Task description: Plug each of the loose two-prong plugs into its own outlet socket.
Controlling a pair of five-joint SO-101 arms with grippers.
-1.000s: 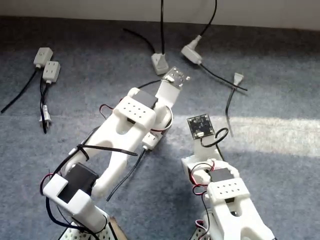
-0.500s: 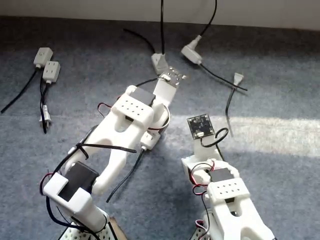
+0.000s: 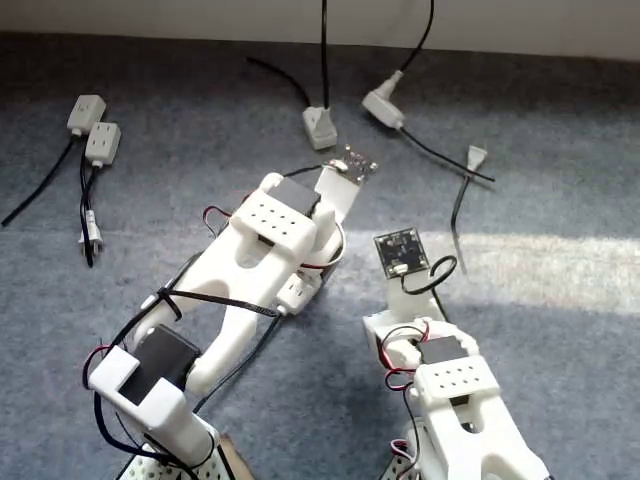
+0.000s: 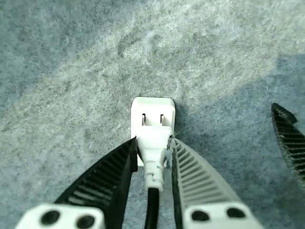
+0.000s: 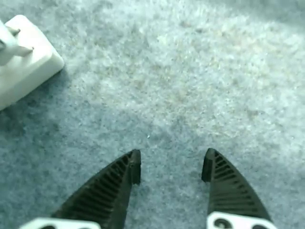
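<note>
Left gripper (image 4: 153, 143) is clamping a corded white two-prong plug, just over an outlet socket. The socket is lying on the carpet (image 4: 71, 57), its long axis running in line with the jaws and the plug's two prongs pointing away from the wrist. I am judging the loose plug (image 3: 383, 105) as held in the left gripper's jaws. Right gripper (image 5: 169, 167) is hanging open.

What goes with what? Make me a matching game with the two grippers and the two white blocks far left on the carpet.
Things:
A. left gripper
B. right gripper
C. two white blocks

States:
1. open above bare carpet
2. lying side by side
3. shut on a two-prong plug

Pairs: A-3, B-1, C-2.
</note>
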